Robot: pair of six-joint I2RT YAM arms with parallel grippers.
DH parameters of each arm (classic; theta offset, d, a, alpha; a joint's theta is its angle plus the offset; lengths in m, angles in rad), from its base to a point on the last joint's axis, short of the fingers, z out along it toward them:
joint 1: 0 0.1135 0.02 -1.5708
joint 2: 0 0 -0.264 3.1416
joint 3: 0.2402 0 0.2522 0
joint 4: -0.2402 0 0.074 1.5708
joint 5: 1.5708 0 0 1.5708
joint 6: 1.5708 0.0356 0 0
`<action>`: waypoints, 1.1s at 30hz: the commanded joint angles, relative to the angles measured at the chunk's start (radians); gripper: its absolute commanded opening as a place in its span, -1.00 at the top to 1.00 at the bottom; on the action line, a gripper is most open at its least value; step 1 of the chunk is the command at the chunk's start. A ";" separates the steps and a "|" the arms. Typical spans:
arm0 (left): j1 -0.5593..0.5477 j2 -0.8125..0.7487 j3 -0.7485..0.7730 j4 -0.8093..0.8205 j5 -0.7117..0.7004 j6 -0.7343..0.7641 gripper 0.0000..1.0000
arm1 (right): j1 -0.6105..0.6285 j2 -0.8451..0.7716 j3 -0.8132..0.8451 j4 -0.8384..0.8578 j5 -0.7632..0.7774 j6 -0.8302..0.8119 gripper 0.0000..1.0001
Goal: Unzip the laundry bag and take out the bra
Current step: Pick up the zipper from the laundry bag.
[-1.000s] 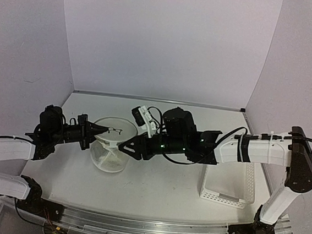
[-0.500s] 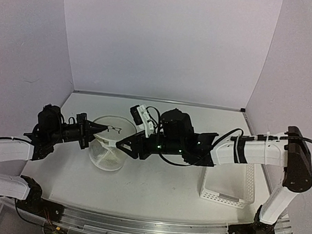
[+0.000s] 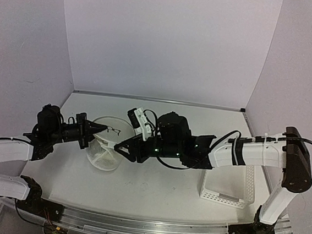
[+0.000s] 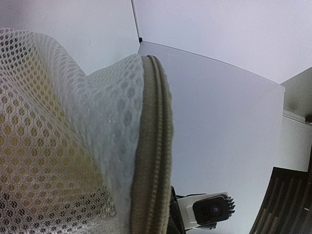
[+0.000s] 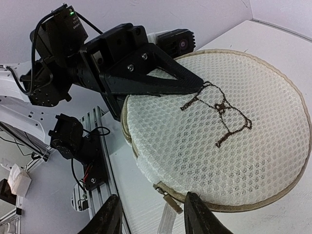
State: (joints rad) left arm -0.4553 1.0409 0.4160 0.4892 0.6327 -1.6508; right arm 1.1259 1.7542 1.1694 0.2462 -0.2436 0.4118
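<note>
as the right end effector (image 3: 121, 148) creeps further left, spread wide, the zipper pull (image 5: 165, 199) now sits just ahead of it. left end effector (image 3: 93, 128) stays clenched on the rim of the laundry bag (image 3: 107, 151), held up above the desk (image 3: 154, 189) between both arms. zip looks closed, so grabbing that pull comes next.
</note>
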 commanded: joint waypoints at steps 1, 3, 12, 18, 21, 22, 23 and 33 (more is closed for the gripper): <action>-0.003 -0.031 0.009 0.058 0.012 -0.014 1.00 | 0.022 -0.040 -0.017 0.053 0.043 -0.007 0.10; -0.003 -0.029 0.009 0.058 0.012 -0.012 1.00 | 0.027 -0.056 -0.035 0.058 0.065 -0.005 0.11; -0.003 -0.011 0.026 0.058 0.021 -0.005 1.00 | 0.029 -0.099 -0.094 0.085 0.131 -0.004 0.07; -0.003 -0.002 0.042 0.058 0.031 0.002 1.00 | 0.029 -0.084 -0.060 0.090 0.133 -0.010 0.07; -0.003 -0.004 0.040 0.058 0.031 0.002 1.00 | 0.030 -0.078 -0.045 0.090 0.136 -0.018 0.07; -0.003 -0.003 0.040 0.058 0.032 0.002 1.00 | 0.029 -0.075 -0.042 0.090 0.134 -0.019 0.08; -0.003 -0.002 0.039 0.058 0.032 0.002 1.00 | 0.029 -0.071 -0.038 0.090 0.131 -0.019 0.08; -0.003 0.009 0.044 0.059 0.039 0.005 1.00 | 0.029 -0.056 -0.013 0.089 0.114 -0.024 0.26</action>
State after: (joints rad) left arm -0.4557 1.0477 0.4164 0.4896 0.6449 -1.6501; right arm 1.1526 1.7073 1.1034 0.2829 -0.1261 0.4026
